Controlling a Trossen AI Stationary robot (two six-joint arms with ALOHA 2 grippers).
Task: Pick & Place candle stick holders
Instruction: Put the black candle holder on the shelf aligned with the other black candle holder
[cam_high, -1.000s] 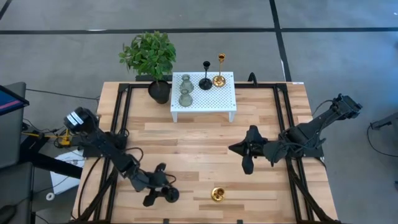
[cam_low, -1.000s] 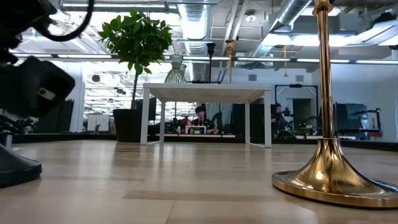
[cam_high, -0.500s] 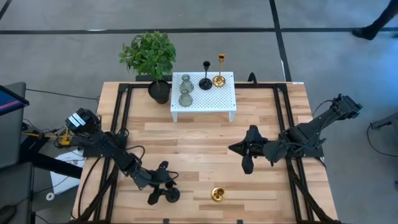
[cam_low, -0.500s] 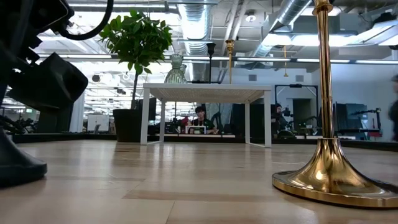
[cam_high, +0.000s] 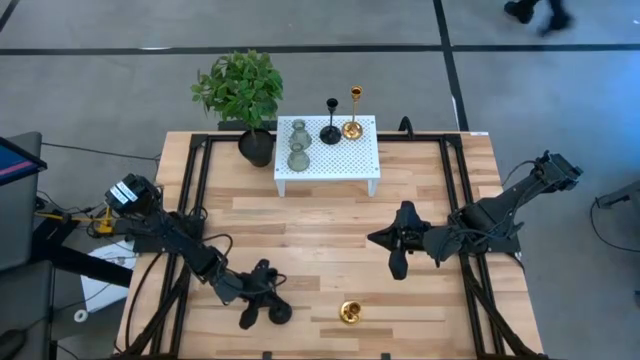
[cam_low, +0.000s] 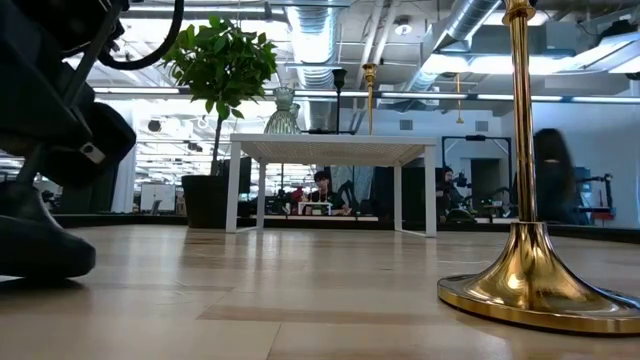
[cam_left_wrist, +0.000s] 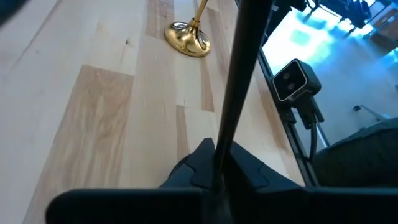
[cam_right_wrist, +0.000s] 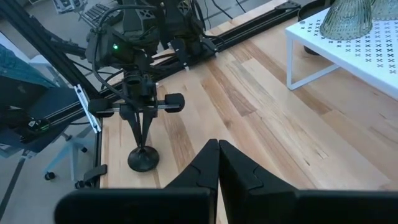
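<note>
Upright, slim black candle holder (cam_right_wrist: 142, 144) grasped by left gripper (cam_high: 262, 298), right gripper (cam_high: 397, 243) clenched.

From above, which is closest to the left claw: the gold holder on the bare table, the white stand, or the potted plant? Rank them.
From the left gripper, which is shut on a black holder:
1. Gold holder, beside it near the front edge.
2. White stand, far side, centre.
3. Potted plant, far-left corner.

Stand (cam_high: 327, 160) at table's (cam_high: 300, 225) far edge w/ four holders; plant (cam_high: 240, 90) left of it.
</note>
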